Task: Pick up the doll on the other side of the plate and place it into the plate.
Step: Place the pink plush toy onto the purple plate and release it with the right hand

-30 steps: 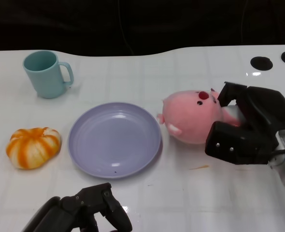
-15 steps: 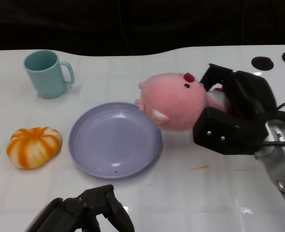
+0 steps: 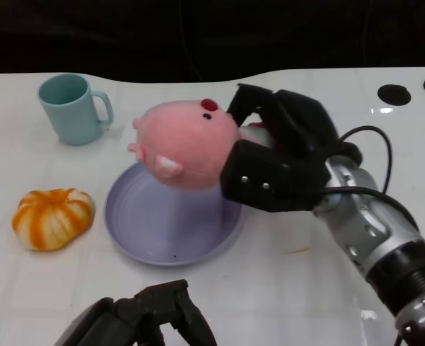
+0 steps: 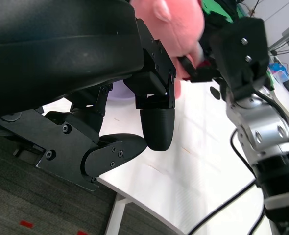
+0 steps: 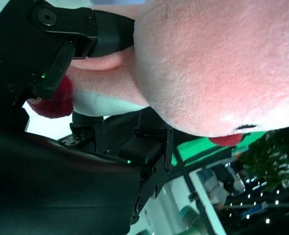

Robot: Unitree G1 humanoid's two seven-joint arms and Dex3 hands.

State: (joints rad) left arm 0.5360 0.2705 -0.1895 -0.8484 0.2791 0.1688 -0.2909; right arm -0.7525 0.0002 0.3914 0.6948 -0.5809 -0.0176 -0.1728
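The robot's right hand [image 3: 281, 155] grips a pink plush doll [image 3: 187, 144] and holds it in the air over the far right part of a lavender plate [image 3: 137, 231] on the white counter [image 3: 270, 288]. The doll's round head points toward 9 o'clock, its red nose on top, and its body is wrapped by the black fingers, which close around it from above and below. It hangs clear of the plate's surface, overlapping the rim at about 1 o'clock in the head view. The right wrist view is filled by the doll's pink fur pressed against the hand's black shell, with a patch of red plush at the fingers.

The left hand [image 3: 144, 321] is held in the air over the near edge of the counter, at 6 o'clock from the plate, its fingers curled inward with nothing in them; the left wrist view shows the same fingers [image 4: 156, 122] bent under the shell beside the counter's edge.

A teal mug [image 3: 72, 108] stands at 10 o'clock from the plate, handle turned toward the right. An orange-and-white pumpkin [image 3: 52, 218] sits just beside the plate at 9 o'clock.
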